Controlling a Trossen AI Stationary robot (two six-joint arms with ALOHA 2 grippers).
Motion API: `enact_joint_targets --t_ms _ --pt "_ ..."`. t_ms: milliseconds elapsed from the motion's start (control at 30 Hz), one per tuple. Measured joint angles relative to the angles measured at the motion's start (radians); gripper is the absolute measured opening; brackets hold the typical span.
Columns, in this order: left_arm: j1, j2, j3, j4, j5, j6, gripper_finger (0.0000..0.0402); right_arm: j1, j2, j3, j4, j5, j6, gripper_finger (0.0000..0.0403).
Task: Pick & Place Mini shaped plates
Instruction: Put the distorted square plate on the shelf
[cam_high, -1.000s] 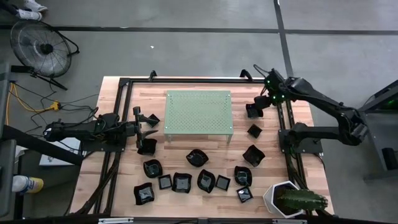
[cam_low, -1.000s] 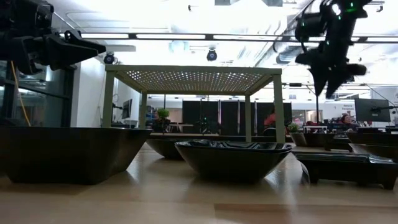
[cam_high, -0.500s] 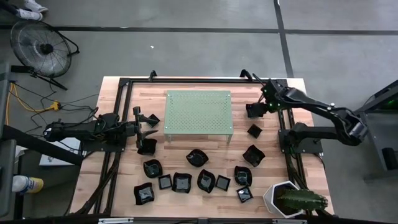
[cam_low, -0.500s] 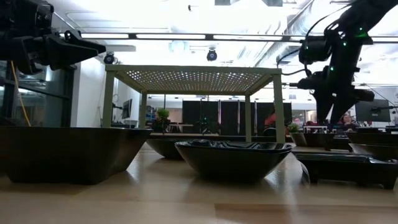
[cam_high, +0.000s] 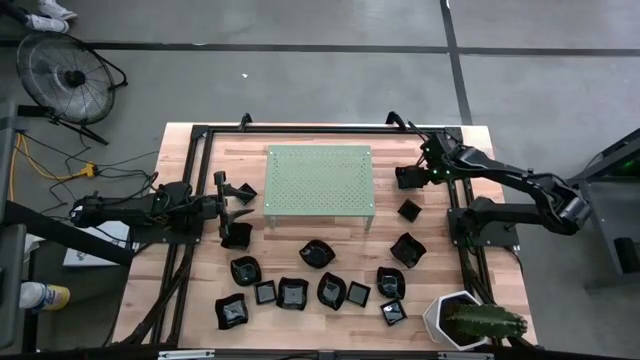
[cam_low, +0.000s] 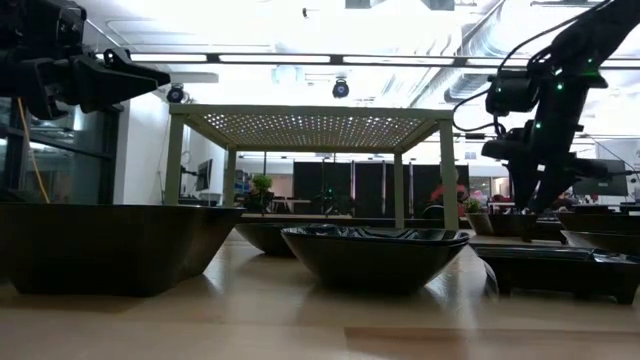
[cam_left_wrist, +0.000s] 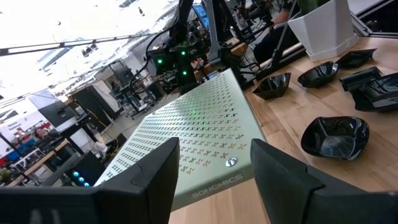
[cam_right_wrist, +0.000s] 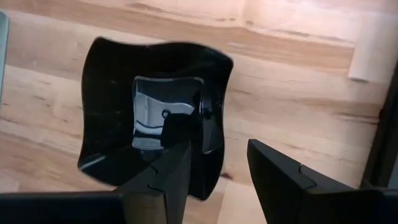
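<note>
The table (cam_high: 190, 300) carries a green rack (cam_high: 319, 180) at its 12 o'clock side. The black plates (cam_high: 318, 288) lie mostly toward 6 o'clock, with a few up the 3 o'clock side and a white pot (cam_high: 450, 315) at 5 o'clock. The left gripper (cam_high: 232, 195) hangs at 9 o'clock of the rack, fingers released, holding nothing. The right gripper (cam_high: 412, 175) sits at 3 o'clock of the rack, its spread fingers (cam_right_wrist: 158, 180) straddling the rim of a wavy plate (cam_right_wrist: 149, 112), not clenched.
</note>
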Motion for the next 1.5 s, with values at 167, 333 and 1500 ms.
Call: enact_joint_targets --t_ms 167,333,1500 --pt "0.000 0.000 0.000 0.000 0.000 0.000 0.0193 0.000 0.000 -0.005 0.009 0.000 0.000 0.0154" --pt "0.000 0.000 0.000 0.000 0.000 0.000 0.0193 0.000 0.002 -0.005 0.009 0.000 0.000 0.0154" --pt "0.000 0.000 0.000 0.000 0.000 0.000 0.0193 0.001 0.076 -0.003 0.038 -0.012 -0.026 0.0055"
